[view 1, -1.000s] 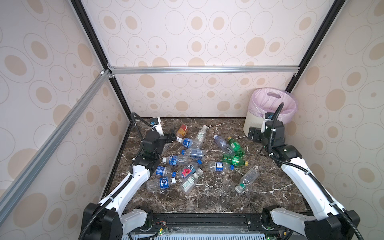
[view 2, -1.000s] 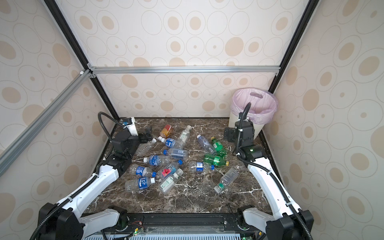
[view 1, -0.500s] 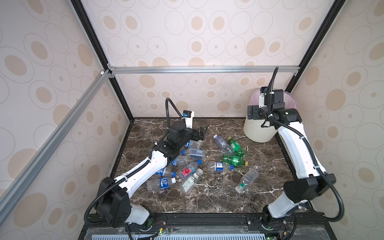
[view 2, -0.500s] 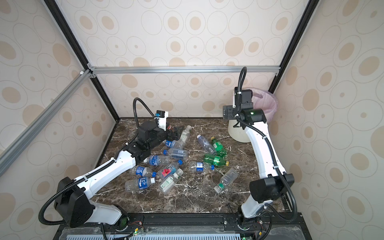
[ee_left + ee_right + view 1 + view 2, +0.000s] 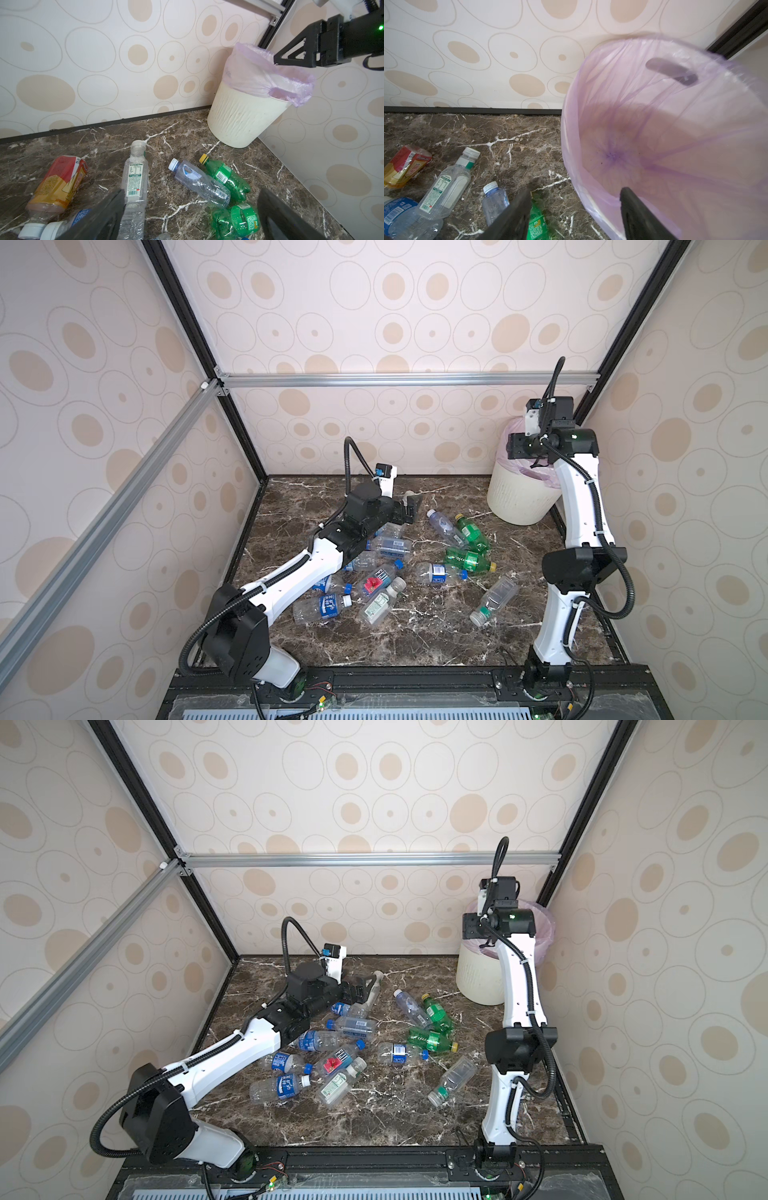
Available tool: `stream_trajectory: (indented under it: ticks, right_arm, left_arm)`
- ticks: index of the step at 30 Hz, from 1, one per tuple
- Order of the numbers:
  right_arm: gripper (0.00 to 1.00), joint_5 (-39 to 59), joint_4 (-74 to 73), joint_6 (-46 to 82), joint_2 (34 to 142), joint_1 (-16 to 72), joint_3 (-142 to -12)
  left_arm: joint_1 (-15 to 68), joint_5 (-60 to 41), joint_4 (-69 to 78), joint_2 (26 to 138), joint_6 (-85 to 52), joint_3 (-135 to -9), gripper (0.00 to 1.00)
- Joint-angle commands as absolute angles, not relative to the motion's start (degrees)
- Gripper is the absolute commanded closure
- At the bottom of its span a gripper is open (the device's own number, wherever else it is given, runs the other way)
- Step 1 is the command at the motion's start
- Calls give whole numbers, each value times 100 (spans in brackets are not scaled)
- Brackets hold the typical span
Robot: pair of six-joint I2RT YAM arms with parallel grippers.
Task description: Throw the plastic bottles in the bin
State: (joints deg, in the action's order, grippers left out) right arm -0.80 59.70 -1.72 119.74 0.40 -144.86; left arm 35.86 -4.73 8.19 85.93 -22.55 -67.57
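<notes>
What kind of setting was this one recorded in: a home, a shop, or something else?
Most likely a staged robot test booth, not a real room: patterned wall panels in an aluminium frame, two arms mounted on a front rail, and plastic bottles scattered on a marble-look tabletop beside a lined bin.

top pair: high, front, angled down, whole scene | L wrist: low by bottles (image 5: 133, 180), twd bin (image 5: 239, 116) | R wrist: close above bin | shared: bin, bottles

Item one: I see the bin (image 5: 519, 502) right of centre in both top views, standing on the table (image 5: 415, 639) against the back wall (image 5: 374, 439). Item two: plastic bottles (image 5: 432, 574) lying mid-frame, left of and below the bin, apart from it.
</notes>
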Motion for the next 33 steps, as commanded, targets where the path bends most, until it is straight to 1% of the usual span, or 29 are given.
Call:
stream_trajectory:
  ticks: [1,6,10,15,19,21,26,29,33]
  right_arm:
    - [36,225,6169,-302,12136,87,-14625]
    - [45,245,6057,-481,12301,87,-14684]
    - [56,117,6045,-697,12437,88,-14739]
    - [61,-50,6040,-871,12567,88,-14681]
    - [67,8,6042,-910,12623,88,-14550]
    - [77,40,6055,-869,12648,97,-14550]
    - [93,321,6107,-695,12549,108,-14537]
    - [98,390,6137,-615,12450,164,-14499]
    - [100,596,6083,-422,12239,277,-14337]
  left_arm:
    - [3641,-376,739,8690,-2312,-7055,1]
    - [3655,-347,704,8792,-2255,-7092,1]
    - [3665,-339,402,8965,-2250,-7290,1]
    - [3679,-120,217,8989,-2217,-7346,1]
    - [3682,-40,332,8883,-2197,-7210,1]
    - [3678,7,328,8853,-2238,-7198,1]
    - [3684,106,283,8751,-2387,-7198,1]
    - [3698,101,208,8669,-2510,-7223,1]
    - [3696,333,122,8482,-2640,-7140,1]
